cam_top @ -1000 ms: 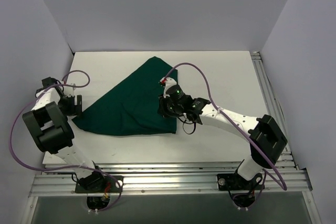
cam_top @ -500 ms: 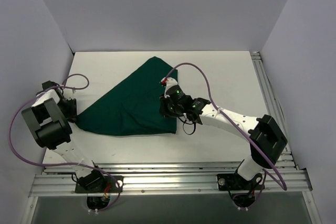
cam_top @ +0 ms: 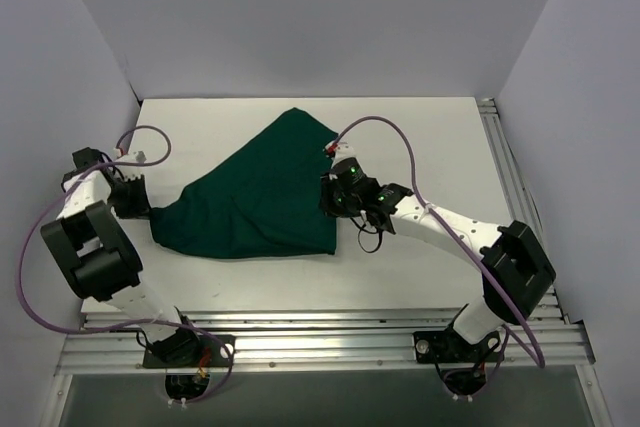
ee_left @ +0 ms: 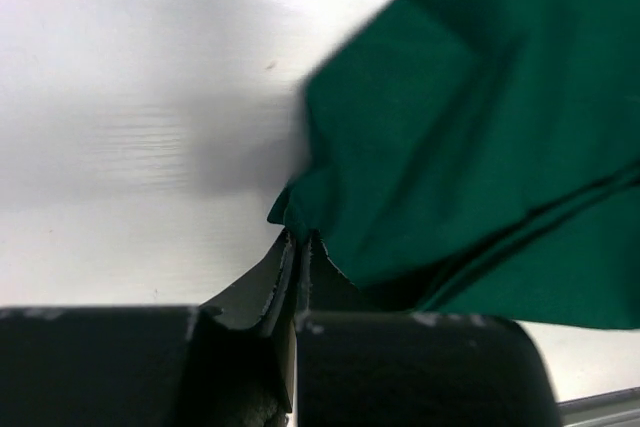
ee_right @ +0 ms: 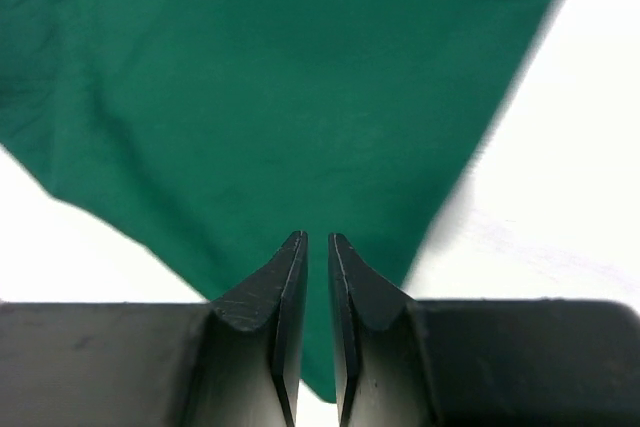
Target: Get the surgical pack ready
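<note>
Your left gripper (ee_left: 297,247) is clamped on the drape (cam_top: 262,197) at its left corner; whatever lies beneath the folds is hidden. The drape lies on the surface (cam_top: 430,137) as a triangle, apex far. Your right gripper (ee_right: 317,247) hovers above it, seemingly nearly closed, holding nothing.

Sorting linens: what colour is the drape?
Dark green drape, plain; right wrist view shows it best.

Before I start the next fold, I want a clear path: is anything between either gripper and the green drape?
Nothing visible. The left gripper is shut on the green drape at its left corner, and the right gripper hangs directly over its right side.
</note>
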Controlling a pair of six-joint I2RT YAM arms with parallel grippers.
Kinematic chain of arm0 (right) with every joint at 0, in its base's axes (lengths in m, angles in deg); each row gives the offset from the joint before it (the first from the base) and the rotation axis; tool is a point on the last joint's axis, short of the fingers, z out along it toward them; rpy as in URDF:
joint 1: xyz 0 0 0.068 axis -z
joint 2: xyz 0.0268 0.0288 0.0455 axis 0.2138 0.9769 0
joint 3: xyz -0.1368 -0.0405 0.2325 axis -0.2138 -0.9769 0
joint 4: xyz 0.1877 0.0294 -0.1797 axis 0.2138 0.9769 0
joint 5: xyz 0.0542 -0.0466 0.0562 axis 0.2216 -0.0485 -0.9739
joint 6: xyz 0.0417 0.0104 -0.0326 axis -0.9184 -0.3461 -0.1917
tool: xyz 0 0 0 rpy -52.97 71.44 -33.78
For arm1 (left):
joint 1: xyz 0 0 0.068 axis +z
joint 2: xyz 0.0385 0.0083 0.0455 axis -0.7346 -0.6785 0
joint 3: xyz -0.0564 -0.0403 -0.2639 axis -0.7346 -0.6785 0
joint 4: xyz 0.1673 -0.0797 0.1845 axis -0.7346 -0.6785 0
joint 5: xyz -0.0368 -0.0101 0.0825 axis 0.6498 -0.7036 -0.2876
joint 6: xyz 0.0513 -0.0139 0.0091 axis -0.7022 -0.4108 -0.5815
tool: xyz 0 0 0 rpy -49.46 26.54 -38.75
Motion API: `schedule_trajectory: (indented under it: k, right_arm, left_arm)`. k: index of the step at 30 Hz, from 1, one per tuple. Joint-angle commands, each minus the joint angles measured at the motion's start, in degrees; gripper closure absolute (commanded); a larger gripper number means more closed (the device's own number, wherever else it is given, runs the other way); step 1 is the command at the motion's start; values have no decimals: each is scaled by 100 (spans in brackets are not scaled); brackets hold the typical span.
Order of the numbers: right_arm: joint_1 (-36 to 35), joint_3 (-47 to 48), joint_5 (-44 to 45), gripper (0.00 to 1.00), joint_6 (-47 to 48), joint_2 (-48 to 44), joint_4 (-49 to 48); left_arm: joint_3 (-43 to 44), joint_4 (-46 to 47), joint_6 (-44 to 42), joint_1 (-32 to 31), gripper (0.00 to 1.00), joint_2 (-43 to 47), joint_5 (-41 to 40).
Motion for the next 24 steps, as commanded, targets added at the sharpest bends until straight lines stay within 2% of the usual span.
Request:
schedule_trajectory:
  k: [1,3,6,7,10,13,20,24]
  right_arm:
    - [369,-153,227,89,-188,-207,12]
    - [624,-232,184,88,-206,-163,-154]
    - [870,-224,79,74,-171,-31,-357]
    - [923,-224,35,63,-144,4,-401]
    - [1143,-241,-386,48,-30,223,-647]
    - [1354,-259,-940,44,23,644,-972]
    - [1363,-189,-1319,48,-39,1410,-1640]
    - [1302,-180,-1486,66,-109,1560,-1878]
  left_arm:
    - [267,-389,-71,-235,98,980,723]
    - [451,-635,-71,-499,98,1330,776]
    - [732,-856,-28,-981,98,1718,811]
    - [803,-970,-19,-1131,98,1806,811]
    - [1049,-1120,60,-1720,98,2062,776]
    - [1373,-1269,192,-2281,98,2115,697]
    - [1954,-1349,456,-3627,98,1922,477]
    - [2130,-1156,570,-4331,98,1729,380]
